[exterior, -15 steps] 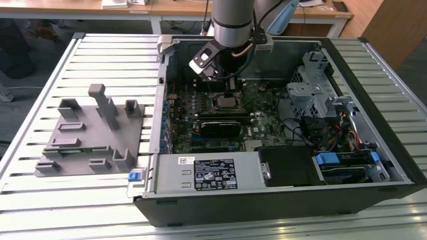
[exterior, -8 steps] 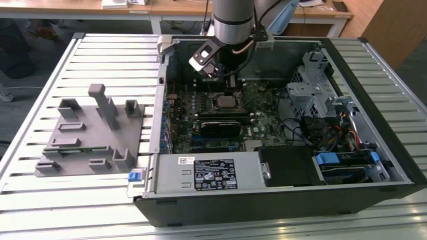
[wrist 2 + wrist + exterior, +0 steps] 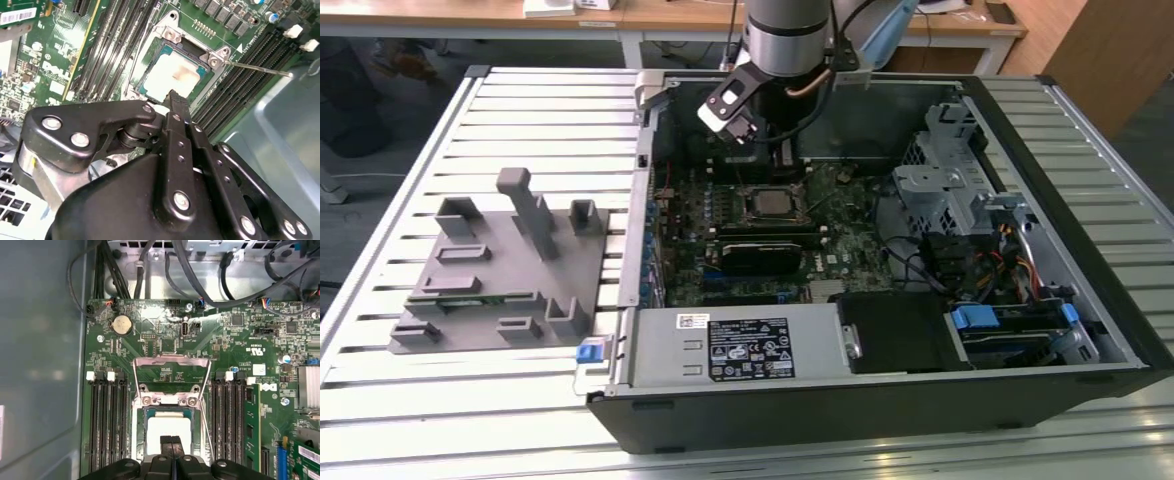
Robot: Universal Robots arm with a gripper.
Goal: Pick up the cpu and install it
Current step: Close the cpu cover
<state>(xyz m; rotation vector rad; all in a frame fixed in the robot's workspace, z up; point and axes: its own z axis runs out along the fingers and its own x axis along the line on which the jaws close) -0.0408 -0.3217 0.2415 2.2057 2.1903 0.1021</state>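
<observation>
Slatted metal forms the bench (image 3: pixel 400 420), and an open computer case (image 3: pixel 854 415) lies on its side on it. On the exterior view's left, well apart from the case opening, stands a grey plastic holder (image 3: pixel 500 270) with upright pegs. The arm (image 3: pixel 787 40) reaches down into the far part of the case, above the green motherboard (image 3: pixel 854 250).

The cpu (image 3: pixel 167 427) sits in the socket (image 3: pixel 137 440) on that board, its silvery-white top facing up and its thin darker rim showing around it. The socket's metal load frame (image 3: pixel 170 362) is swung open and lies back against the board, and its thin wire lever (image 3: pixel 260 67) stands out to one side. Rows of dark memory slots (image 3: pixel 107 425) run along both sides of the socket. A round coin cell (image 3: pixel 121 325) sits further along the board beyond the open frame.

The end effector (image 3: pixel 171 442) is closed, its two black fingertips (image 3: pixel 173 100) pressed together with nothing between them. In both wrist views the tips hang over one edge of the cpu; whether they touch its top cannot be told.

Along the near side of the case lies a labelled power supply (image 3: pixel 734 345), and a metal drive cage (image 3: pixel 947 180) stands on the exterior view's right.
</observation>
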